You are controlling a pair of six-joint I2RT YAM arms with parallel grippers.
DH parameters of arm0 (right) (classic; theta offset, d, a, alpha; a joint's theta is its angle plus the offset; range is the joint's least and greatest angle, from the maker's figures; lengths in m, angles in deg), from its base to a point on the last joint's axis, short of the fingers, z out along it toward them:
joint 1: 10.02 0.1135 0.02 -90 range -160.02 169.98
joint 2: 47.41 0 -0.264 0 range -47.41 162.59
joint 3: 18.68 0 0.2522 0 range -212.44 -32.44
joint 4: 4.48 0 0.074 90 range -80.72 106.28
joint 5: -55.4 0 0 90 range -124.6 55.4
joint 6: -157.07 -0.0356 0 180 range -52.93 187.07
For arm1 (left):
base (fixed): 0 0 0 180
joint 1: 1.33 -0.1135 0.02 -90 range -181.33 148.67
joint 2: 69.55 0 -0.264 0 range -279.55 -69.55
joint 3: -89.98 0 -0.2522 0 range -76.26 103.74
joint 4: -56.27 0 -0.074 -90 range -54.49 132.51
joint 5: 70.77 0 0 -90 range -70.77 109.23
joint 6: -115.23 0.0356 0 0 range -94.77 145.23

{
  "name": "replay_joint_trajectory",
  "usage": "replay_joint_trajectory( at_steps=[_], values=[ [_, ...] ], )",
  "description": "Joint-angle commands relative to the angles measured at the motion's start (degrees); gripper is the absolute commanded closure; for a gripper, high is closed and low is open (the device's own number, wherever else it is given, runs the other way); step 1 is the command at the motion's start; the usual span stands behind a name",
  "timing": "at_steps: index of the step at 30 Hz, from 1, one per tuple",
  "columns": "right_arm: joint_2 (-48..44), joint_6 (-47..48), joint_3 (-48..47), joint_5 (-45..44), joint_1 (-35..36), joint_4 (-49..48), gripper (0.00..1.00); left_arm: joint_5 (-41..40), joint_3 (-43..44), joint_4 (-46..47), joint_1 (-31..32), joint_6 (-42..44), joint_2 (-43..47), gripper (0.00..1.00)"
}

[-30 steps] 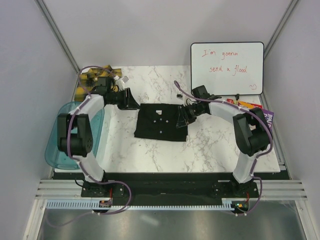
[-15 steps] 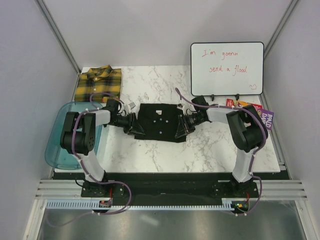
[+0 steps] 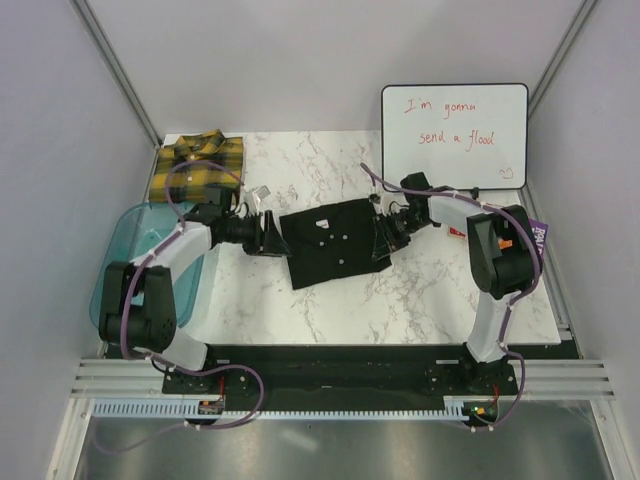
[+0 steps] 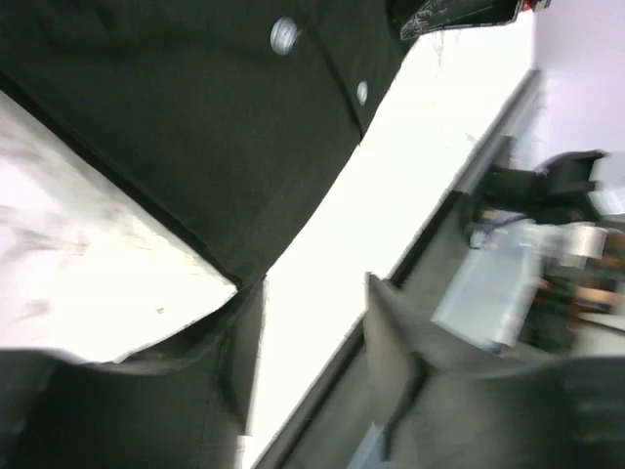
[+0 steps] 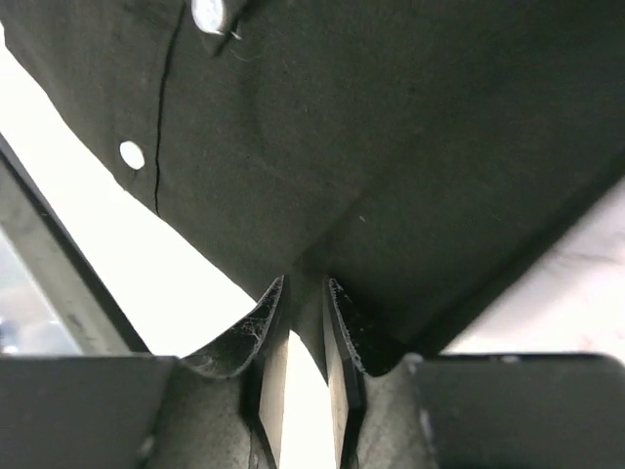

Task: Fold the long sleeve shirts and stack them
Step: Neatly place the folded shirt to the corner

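1. Black shirt (image 3: pixel 335 243) lies folded in the middle of the table (image 3: pixel 420 290), turned a bit slantwise.
2. The plaid shirt (image 3: pixel 198 165) lies folded at the back left corner, well apart from the black one. Only the top view shows it.
3. The top view shows the left claw (image 3: pixel 272 237) at the black shirt's left edge and the right claw (image 3: pixel 385 232) at its right edge. From up there you cannot tell how the claws stand.
4. The left wrist view shows more. The left claw's fingers (image 4: pixel 239 371) stand apart, with bare table between them. A corner of the black shirt shows near one finger, but nothing is pinched.
5. The right wrist view shows the right claw nearly closed, with the black shirt's edge just beyond its tips, not pinched.
6. Both wrist views show small white buttons (image 5: pixel 132 153) up close. From above they are only dots.
7. Only the top view shows the blue tub (image 3: pixel 130 225) at the left edge and the whiteboard (image 3: pixel 455 135) at the back right.
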Motion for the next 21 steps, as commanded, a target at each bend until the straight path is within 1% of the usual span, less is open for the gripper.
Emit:
replay_joint_trajectory(
  at_steps=[1, 2, 3, 4, 5, 6, 7, 8, 10, 11, 12, 13, 14, 17, 21],
  values=[
    [-9.6, 4.5, -3.3, -1.4, 1.1, 2.9, 0.71, -12.3, 4.2, 1.3, -0.8, 6.2, 12.9, 0.34],
    [-11.0, 4.2, -3.2, -2.2, 2.3, 0.6, 0.71, -14.9, 4.5, 1.6, -0.8, 6.0, 16.1, 0.22],
    [-13.5, 3.7, -2.8, -3.2, 5.4, -0.9, 0.7, -19.6, 4.7, 2.0, -0.8, 4.7, 17.0, 0.01],
    [-14.6, 3.1, -2.4, -6.5, 7.2, -2.8, 0.7, -21.6, 4.8, 1.8, -0.8, 3.6, 17.7, 0.01],
    [-15.4, 1.6, -2.0, -8.4, 9.2, -6.9, 0.7, -22.7, 5.1, 1.0, -1.1, 2.6, 18.1, 0.01],
    [-16.2, 1.3, -1.5, -10.1, 13.3, -8.8, 0.7, -22.6, 5.3, 0.5, -1.9, 0.5, 18.7, 0.01],
    [-16.0, 1.1, -1.6, -13.9, 15.5, -10.5, 0.7, -22.4, 5.4, 0.4, -2.3, -0.5, 18.9, 0.01],
    [-15.0, 0.4, -1.9, -16.0, 19.8, -13.0, 0.71, -22.1, 5.5, 0.0, -2.9, -1.2, 19.1, 0.01],
    [-13.3, -0.3, -3.9, -19.5, 23.6, -14.7, 0.72, -22.0, 8.6, -3.4, -2.9, -0.6, 17.5, 0.01],
    [-11.7, -1.0, -4.5, -20.7, 27.1, -16.7, 0.73, -23.2, 9.7, -4.4, -3.1, -1.4, 16.5, 0.01],
    [-10.8, -1.7, -5.5, -21.3, 28.7, -17.4, 0.73, -27.4, 11.7, -5.7, -3.3, -2.3, 15.5, 0.01],
    [-9.8, -1.8, -5.9, -21.8, 30.3, -18.1, 0.73, -29.3, 12.6, -8.0, -3.6, -3.0, 13.3, 0.01],
    [-8.4, -1.9, -6.1, -23.4, 33.3, -19.6, 0.73, -29.9, 13.6, -9.1, -4.7, -3.4, 12.2, 0.01],
    [-6.1, -1.3, -5.6, -25.6, 38.2, -23.1, 0.7, -30.4, 14.9, -9.7, -7.6, -5.7, 10.0, 0.01],
    [-2.1, -1.3, -6.5, -28.2, 40.8, -24.4, 0.69, -31.9, 15.5, -10.1, -8.1, -6.5, 8.7, 0.01]
  ],
)
